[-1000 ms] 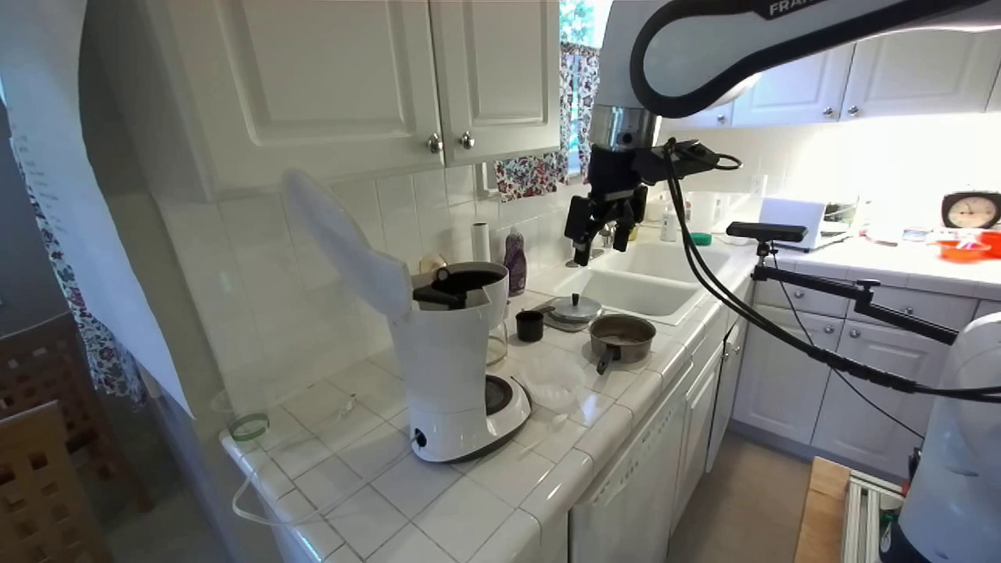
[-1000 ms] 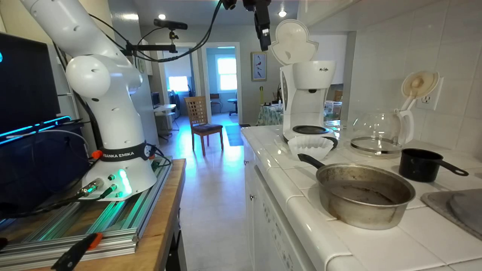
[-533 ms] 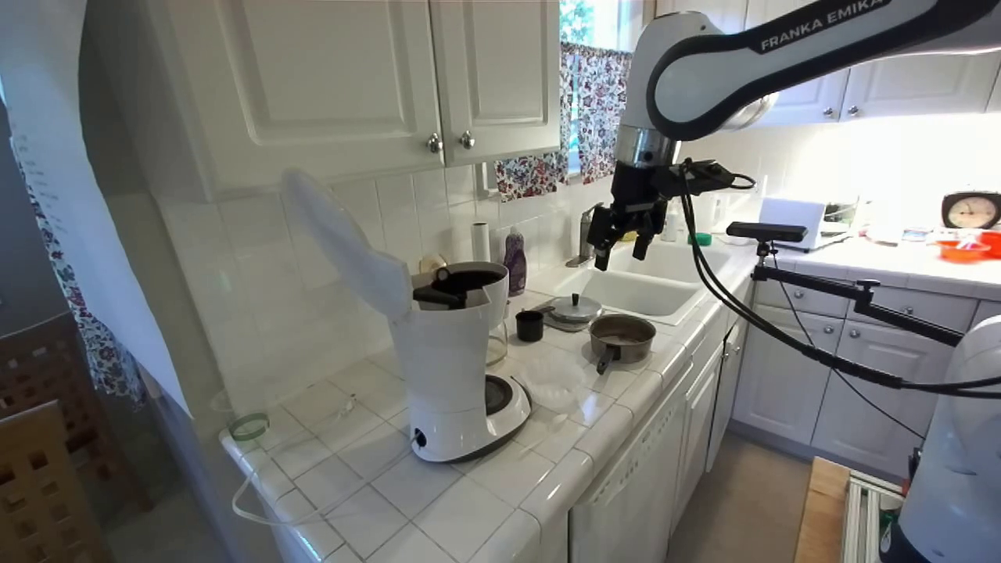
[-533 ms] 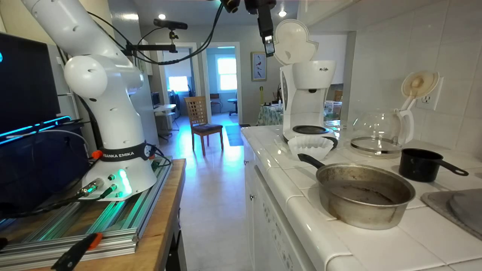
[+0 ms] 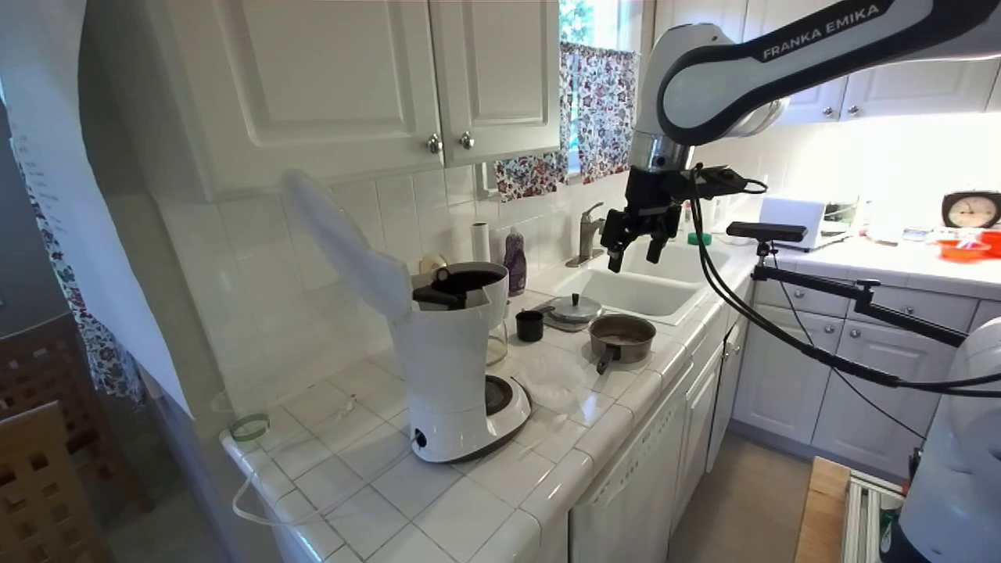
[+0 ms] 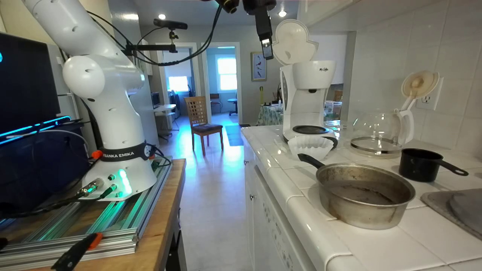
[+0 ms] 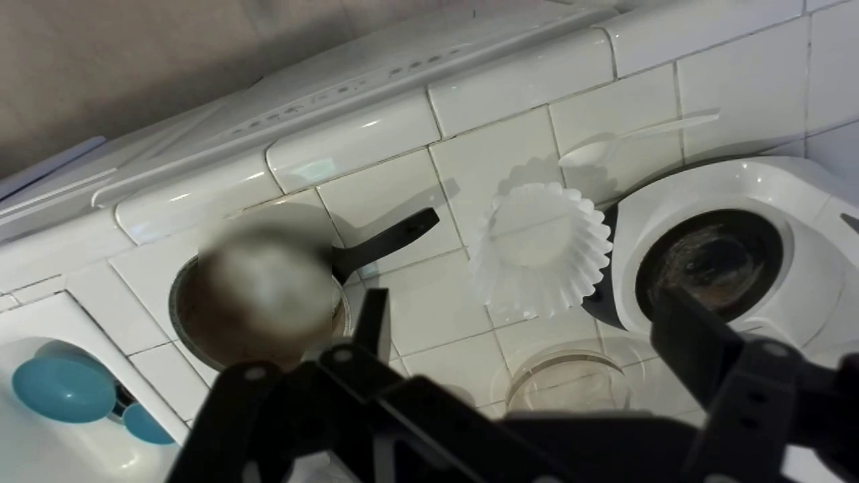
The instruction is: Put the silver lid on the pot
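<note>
Spread wide, the black hand (image 5: 635,258) hangs above the glossy tiled desk (image 6: 425,241). On it stands the round, stained metal pot (image 6: 365,216); just beside, the domed silver lid (image 5: 577,309), black-knobbed, lies apparently on a flat grey slab (image 6: 437,200).

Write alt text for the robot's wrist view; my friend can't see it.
The robot's black gripper juts in from the bottom edge, open and empty, above a white tiled counter. From left to right sit a dark-handled pot, blurred in part, a white fluted coffee filter and a coffee maker's base; at lower left, teal objects lie in a white sink.
</note>
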You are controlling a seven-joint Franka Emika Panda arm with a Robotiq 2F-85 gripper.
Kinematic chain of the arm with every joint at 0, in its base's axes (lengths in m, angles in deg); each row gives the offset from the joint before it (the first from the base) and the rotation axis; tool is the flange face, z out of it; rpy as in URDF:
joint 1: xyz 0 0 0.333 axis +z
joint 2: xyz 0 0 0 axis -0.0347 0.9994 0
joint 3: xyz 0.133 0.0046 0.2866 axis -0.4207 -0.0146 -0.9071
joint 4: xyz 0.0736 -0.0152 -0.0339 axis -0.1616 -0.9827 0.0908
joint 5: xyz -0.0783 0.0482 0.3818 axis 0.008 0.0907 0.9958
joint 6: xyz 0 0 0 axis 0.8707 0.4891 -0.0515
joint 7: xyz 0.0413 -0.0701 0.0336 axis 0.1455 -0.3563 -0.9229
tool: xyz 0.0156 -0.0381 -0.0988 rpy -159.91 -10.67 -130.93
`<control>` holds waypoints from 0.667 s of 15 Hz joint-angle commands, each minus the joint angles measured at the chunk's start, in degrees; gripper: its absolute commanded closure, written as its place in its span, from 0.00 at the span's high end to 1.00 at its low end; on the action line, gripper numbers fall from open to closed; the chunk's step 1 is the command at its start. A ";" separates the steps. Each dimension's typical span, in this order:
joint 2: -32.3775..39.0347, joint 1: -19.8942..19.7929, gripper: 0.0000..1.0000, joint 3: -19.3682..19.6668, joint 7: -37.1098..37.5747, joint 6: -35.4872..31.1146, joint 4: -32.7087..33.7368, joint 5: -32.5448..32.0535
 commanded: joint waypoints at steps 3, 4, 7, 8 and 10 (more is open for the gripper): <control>0.08 -0.67 1.00 -0.57 -0.31 0.08 0.09 0.36; 1.01 -1.30 1.00 -0.51 0.53 -0.56 0.67 -0.16; 4.32 -4.85 1.00 0.83 5.63 -3.65 2.91 -0.35; 5.18 -5.98 1.00 1.24 6.69 -5.11 3.26 -0.42; 7.07 -7.30 1.00 2.57 5.65 -7.37 4.07 -0.32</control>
